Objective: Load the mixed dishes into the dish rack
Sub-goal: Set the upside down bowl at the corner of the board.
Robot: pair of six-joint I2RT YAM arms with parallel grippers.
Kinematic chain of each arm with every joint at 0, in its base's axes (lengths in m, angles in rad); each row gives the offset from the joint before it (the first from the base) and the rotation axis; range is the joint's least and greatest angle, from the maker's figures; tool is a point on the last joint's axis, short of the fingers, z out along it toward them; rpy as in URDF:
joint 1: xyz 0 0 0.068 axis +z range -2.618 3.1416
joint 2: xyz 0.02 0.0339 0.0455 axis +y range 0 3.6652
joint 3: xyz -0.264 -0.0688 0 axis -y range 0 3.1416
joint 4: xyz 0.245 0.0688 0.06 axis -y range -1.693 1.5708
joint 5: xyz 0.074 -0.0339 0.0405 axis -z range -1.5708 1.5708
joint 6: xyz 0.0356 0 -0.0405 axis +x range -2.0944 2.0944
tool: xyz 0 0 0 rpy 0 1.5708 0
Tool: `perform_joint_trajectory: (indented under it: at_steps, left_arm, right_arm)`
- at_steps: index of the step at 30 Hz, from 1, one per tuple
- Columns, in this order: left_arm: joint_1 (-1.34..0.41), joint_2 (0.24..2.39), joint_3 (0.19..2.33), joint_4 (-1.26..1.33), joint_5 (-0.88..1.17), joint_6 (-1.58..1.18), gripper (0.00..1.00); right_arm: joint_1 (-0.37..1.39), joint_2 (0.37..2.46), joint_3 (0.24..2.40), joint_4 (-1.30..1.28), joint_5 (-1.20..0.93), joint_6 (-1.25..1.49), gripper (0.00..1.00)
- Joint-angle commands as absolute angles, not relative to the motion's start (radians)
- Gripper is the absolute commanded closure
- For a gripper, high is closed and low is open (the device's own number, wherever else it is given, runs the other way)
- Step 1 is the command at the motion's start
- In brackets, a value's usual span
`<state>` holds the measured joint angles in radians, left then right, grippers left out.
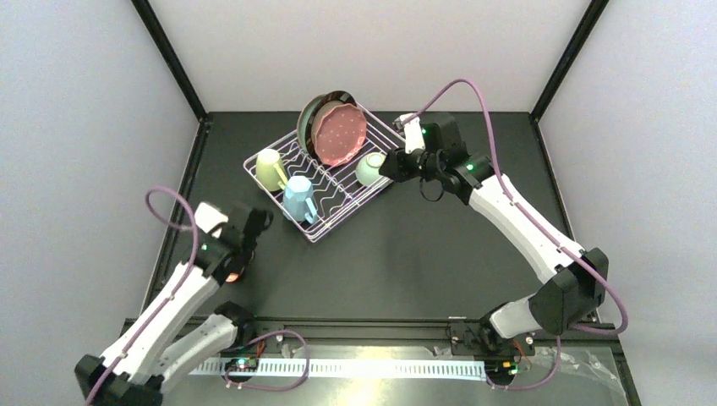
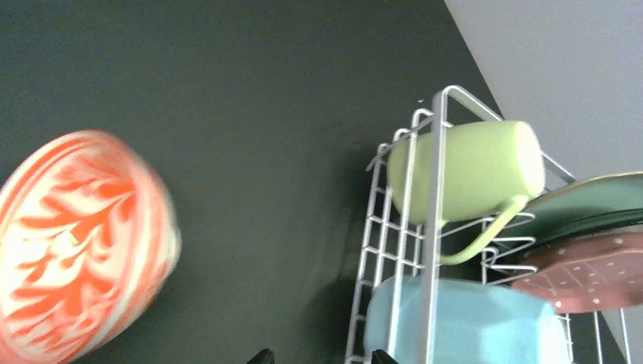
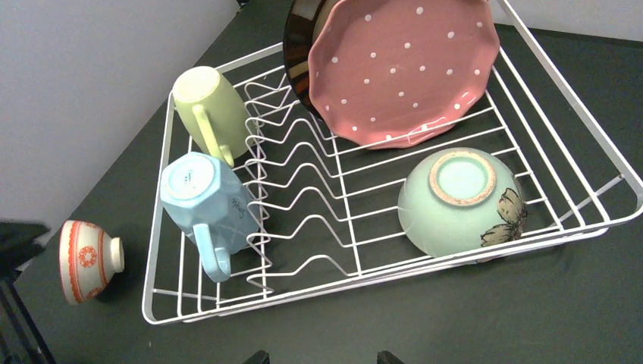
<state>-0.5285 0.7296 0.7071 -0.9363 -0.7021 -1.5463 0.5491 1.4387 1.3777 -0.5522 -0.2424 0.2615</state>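
Observation:
The white wire dish rack (image 1: pixel 338 203) holds the pink speckled plate (image 1: pixel 340 134) leaning on a black-and-brown plate with the green plate (image 1: pixel 304 118) behind it, a pale green mug (image 1: pixel 270 169), a light blue mug (image 1: pixel 299 199) and an upturned mint bowl (image 1: pixel 370 168). My right gripper (image 1: pixel 387 167) is open and empty just right of the mint bowl (image 3: pixel 459 201); its fingertips (image 3: pixel 258 356) show below the rack's near wall (image 3: pixel 394 269). A reddish patterned bowl (image 3: pixel 87 259) lies on its side on the table left of the rack. My left gripper (image 1: pixel 264 218) is open and empty between that bowl (image 2: pixel 76 243) and the rack (image 2: pixel 434 227).
The black table (image 1: pixel 406 254) is bounded by grey walls and black corner posts (image 1: pixel 169 59). My left arm (image 1: pixel 182 296) passes over the reddish bowl in the top view. The right arm's purple cable (image 1: pixel 473 93) loops above the rack's right side.

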Motion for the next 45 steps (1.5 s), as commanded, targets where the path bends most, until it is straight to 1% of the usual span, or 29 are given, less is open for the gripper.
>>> perform_joint_trajectory:
  at_steps: [1,3,6,9,13,20,28,36,45]
  left_arm:
    - [-0.317,0.902,0.842,-0.696,-0.433,-1.137,0.27]
    - [-0.221,0.960,0.866,-0.669,-0.317,-1.071,0.27]
    - [-0.116,0.970,0.855,-0.662,-0.191,-1.032,0.27]
    - [-0.054,0.937,0.821,-0.680,-0.101,-1.016,0.27]
    - [0.029,0.912,0.799,-0.766,-0.016,-0.950,0.27]
    - [0.075,0.830,0.799,-0.939,-0.031,-0.900,0.27]
    - [0.100,0.771,0.774,-1.030,-0.084,-0.864,0.27]
    - [0.112,0.743,0.721,-1.052,-0.103,-0.848,0.26]
    - [0.119,0.740,0.675,-1.012,-0.153,-0.846,0.26]
  right_arm:
    - [0.551,1.460,1.412,-0.547,-0.251,0.238,0.19]
    - [0.552,1.463,1.420,-0.549,-0.250,0.237,0.19]
    - [0.552,1.465,1.438,-0.554,-0.242,0.235,0.19]
    - [0.552,1.467,1.445,-0.555,-0.237,0.232,0.19]
    - [0.551,1.474,1.444,-0.555,-0.235,0.232,0.19]
    - [0.551,1.485,1.441,-0.548,-0.239,0.241,0.19]
    - [0.551,1.496,1.444,-0.548,-0.247,0.245,0.19]
    - [0.551,1.509,1.447,-0.551,-0.248,0.233,0.18]
    - [0.552,1.538,1.463,-0.549,-0.255,0.222,0.18]
